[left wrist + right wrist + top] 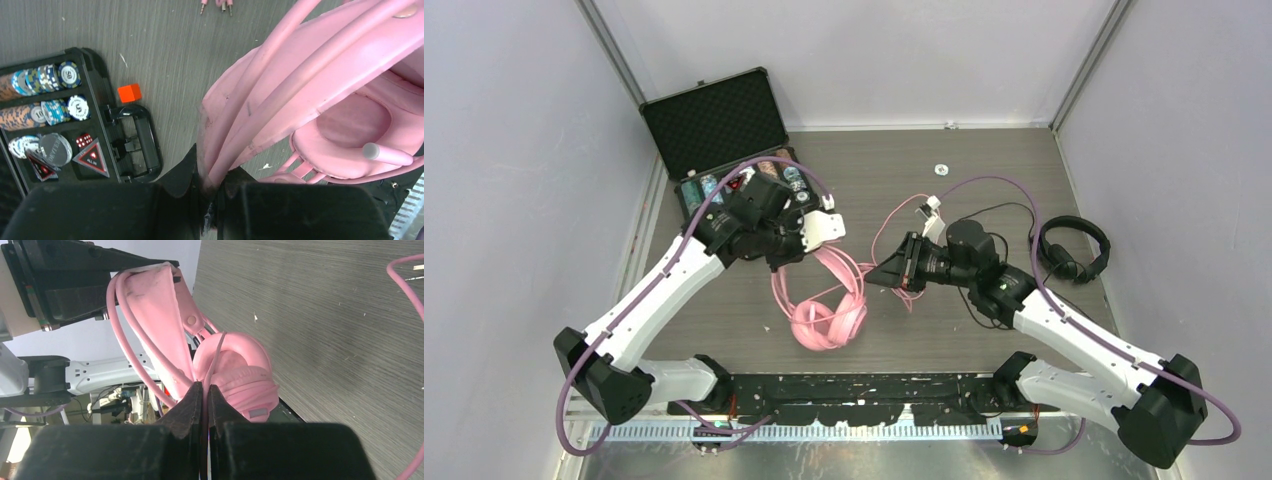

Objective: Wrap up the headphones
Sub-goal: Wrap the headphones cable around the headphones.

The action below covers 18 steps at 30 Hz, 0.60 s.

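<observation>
**Two arms share a grip on a pink headset and its lead**

The pink headset sits near the middle of the grey table, its ear cups low and towards the arm bases, its headband rising away from them; whether the cups touch the tabletop cannot be told. The left gripper meets the headset at the top of that headband, its jaws drawn almost together with the padded band and a strand of lead squeezed between them. The right gripper stands just to the right of the headset, fingers pressed nearly flat against each other on the thin pink cable, which runs up from the jaws across one ear cup. More of the cable loops over the table behind and to the right of the headset, and loose turns of it lie round the cups. The black headset lies flat well to the right of the pink headset, untouched by either arm, its thin black lead trailing back towards the right arm. Behind and to the left of the pink headset an open poker chip case stands with its lid raised, rows of chips and red dice in its tray; a small orange cube rests beside the case's handle.
</observation>
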Available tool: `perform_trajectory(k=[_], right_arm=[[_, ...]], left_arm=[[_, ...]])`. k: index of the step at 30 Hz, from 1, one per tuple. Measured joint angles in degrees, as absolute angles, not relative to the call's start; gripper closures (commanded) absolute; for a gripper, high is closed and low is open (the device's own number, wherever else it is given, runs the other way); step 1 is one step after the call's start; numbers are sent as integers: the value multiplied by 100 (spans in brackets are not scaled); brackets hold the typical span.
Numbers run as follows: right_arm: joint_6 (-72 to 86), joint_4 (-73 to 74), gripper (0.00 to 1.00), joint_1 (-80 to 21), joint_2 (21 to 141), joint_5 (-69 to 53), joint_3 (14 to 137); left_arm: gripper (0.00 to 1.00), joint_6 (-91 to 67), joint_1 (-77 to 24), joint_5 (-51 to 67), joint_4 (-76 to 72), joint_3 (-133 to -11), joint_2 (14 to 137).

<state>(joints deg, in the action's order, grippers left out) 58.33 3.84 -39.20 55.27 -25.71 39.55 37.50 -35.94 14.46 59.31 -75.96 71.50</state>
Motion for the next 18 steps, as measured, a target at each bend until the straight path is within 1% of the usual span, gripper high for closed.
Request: perform_trajectory(k=[5,9,18], right_arm=[[5929,373,98,-3918,5557,-2707,3988],[6388,-274,98,-3896,5704,-3028,3922],[6788,-773,98,-3859,5970,-3288,3920]], left_arm=[[100,3409,-3599,1092,5616,-7365,7050],[100,3197,-3599,821,5502,-7288,6901],[100,2915,-3599,421,5446,-7258,6768]])
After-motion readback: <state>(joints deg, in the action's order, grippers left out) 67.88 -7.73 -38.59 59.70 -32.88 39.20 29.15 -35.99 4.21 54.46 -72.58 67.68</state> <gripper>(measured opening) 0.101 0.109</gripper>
